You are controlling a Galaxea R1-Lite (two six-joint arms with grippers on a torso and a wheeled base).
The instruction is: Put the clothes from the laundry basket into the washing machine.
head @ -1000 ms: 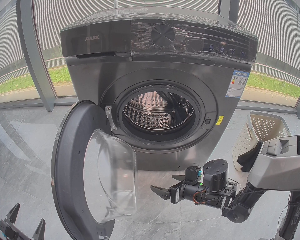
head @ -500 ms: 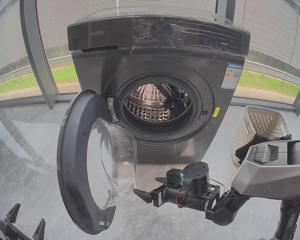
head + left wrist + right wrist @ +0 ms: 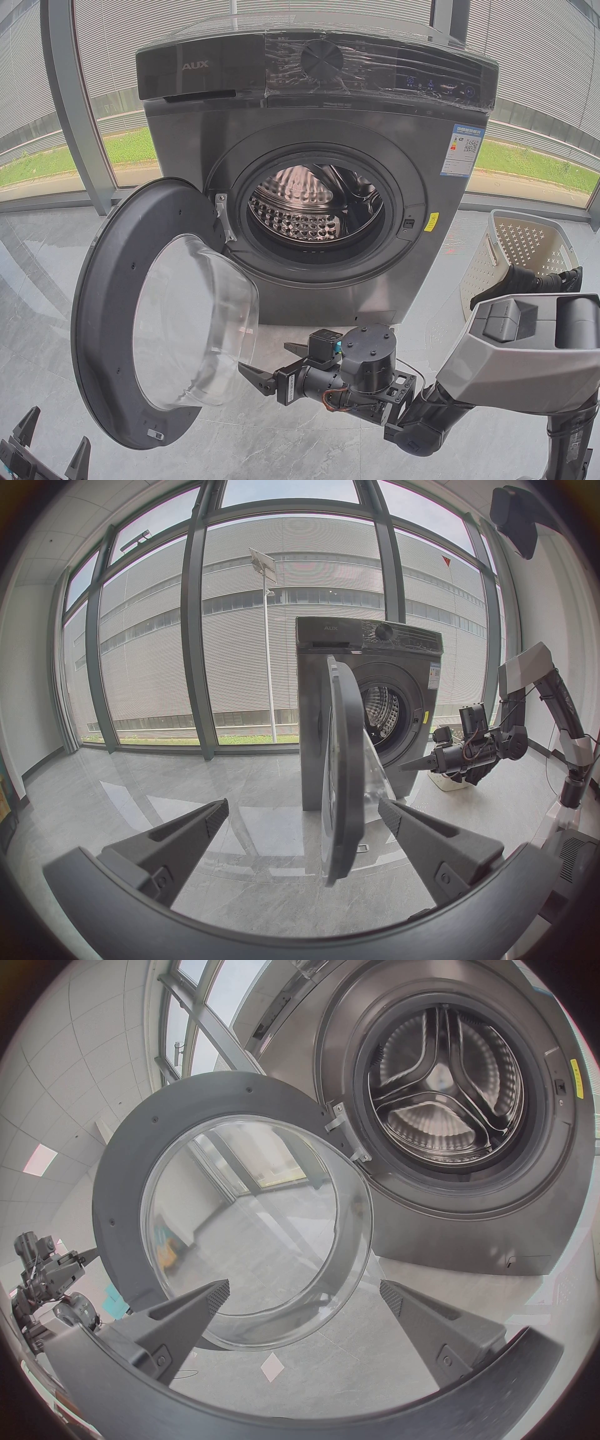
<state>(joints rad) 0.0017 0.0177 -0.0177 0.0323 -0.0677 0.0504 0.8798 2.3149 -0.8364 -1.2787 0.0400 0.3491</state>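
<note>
Door open just beside right claw, spread, empty; left claw likewise | laundry basket beside washing machine

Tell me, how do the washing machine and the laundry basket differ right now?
The washing machine is dark grey and far bigger; the laundry basket is pale, perforated and small. The machine's drum looks empty, while the basket holds dark clothes. Both stand open on the floor.

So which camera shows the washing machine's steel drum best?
The right wrist view: the shiny steel drum faces it squarely, back wall and three paddles plain. The head view looks down, catching mostly its perforated wall. The left wrist view shows it far off, at an angle.
</note>
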